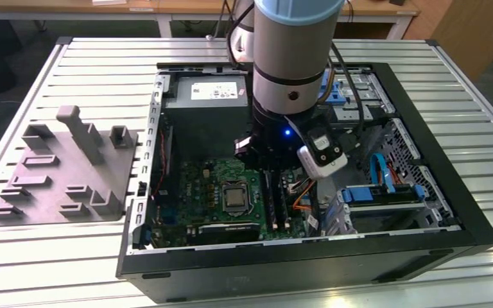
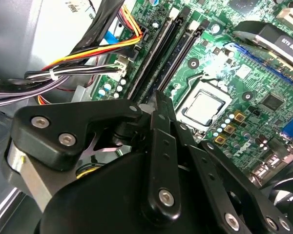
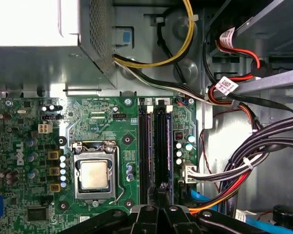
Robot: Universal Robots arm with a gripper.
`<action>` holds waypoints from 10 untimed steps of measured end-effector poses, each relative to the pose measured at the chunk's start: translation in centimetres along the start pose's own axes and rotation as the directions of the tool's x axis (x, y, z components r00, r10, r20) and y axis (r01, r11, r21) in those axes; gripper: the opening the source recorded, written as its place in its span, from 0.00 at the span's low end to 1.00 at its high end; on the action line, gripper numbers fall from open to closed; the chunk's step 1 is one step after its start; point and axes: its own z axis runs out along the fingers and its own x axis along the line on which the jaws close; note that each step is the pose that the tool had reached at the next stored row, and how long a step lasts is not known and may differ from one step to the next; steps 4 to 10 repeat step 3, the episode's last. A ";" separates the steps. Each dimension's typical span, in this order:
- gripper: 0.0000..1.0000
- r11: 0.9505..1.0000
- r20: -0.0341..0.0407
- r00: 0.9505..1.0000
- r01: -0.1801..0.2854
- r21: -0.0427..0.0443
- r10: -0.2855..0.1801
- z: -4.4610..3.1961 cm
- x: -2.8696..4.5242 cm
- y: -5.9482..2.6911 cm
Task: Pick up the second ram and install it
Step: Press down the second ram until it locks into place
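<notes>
in the exterior view the black gripper (image 1: 268,160) hangs low inside the open black computer case (image 1: 418,247), over the black memory slots (image 1: 274,199).

in the second wrist view its fingers (image 2: 161,114) look pinched together above the slots.

in the first wrist view the thin dark second ram (image 3: 162,141) stands in a slot; a tilted push could jam it.

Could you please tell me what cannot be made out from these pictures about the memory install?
- The gripper fingertips: in the second wrist view its own black linkage covers them, so open or shut is unclear.
- The second ram: not distinguishable from the slot rails in the first wrist view.
- The rails' near ends: hidden behind the gripper there.
</notes>
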 end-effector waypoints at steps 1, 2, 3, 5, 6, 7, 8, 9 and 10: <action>0.10 1.000 0.000 1.000 0.000 0.000 0.000 0.00 0.00 0.00; 0.10 1.000 0.000 1.000 0.000 0.000 0.000 0.00 0.00 0.00; 0.10 1.000 0.000 1.000 0.000 0.000 0.000 0.00 0.00 0.00; 0.10 1.000 0.000 1.000 0.000 0.000 0.000 0.00 0.00 0.00; 0.10 1.000 0.000 1.000 0.000 0.000 0.000 0.00 0.00 0.00; 0.10 1.000 0.000 1.000 0.000 0.000 0.000 0.00 0.00 0.00; 0.10 1.000 0.000 1.000 0.000 0.000 0.000 0.00 0.00 0.00; 0.10 1.000 0.000 1.000 0.000 0.000 0.000 0.00 0.00 0.00; 0.10 1.000 0.000 1.000 0.000 0.000 0.000 0.00 0.00 0.00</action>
